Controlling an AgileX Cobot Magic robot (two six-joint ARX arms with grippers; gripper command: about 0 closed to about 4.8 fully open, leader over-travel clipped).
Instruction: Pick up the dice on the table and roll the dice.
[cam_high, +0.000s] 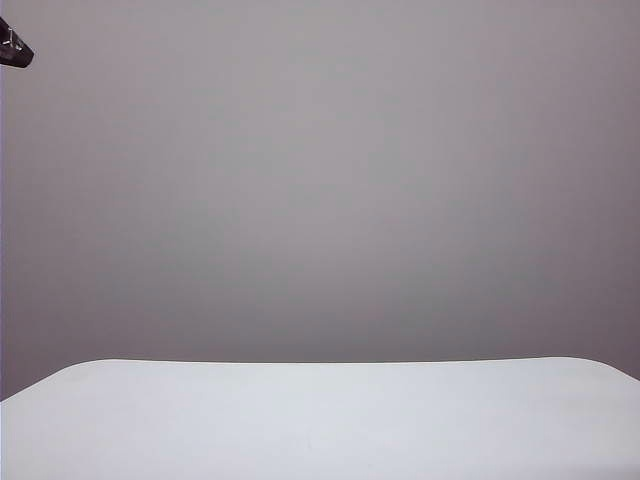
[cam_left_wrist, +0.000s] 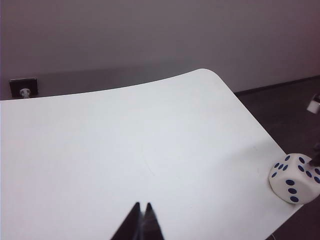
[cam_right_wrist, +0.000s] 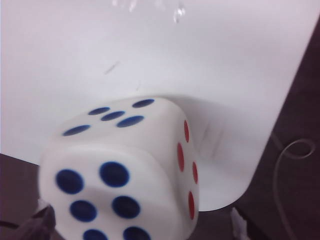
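**Dice at the table's edge, left gripper closed over the bare tabletop**

Left wrist view: left gripper (cam_left_wrist: 141, 222) above the white table (cam_left_wrist: 125, 150), fingertips pressed together, nothing between them. Well apart from it, the dice (cam_left_wrist: 294, 178) at the very edge of the table, near a rounded corner; white cube with rounded edges, dark blue pips on the faces shown here. Beyond the table's far edge, a small black box (cam_left_wrist: 23, 86) against the grey wall (cam_left_wrist: 150, 35).

Right wrist view: the same dice filling the near field, five blue pips on the upper face, more blue pips on the face toward the camera, four red pips on the side face. Shadow cast on the tabletop behind it. Right gripper (cam_right_wrist: 42, 224) seen only as two dark blurred fingertips at the picture's lower border, spread wide, one on each side of the dice. Thin cable (cam_right_wrist: 295, 150) on the dark floor past the table's corner.

Exterior view: tabletop below a plain wall.
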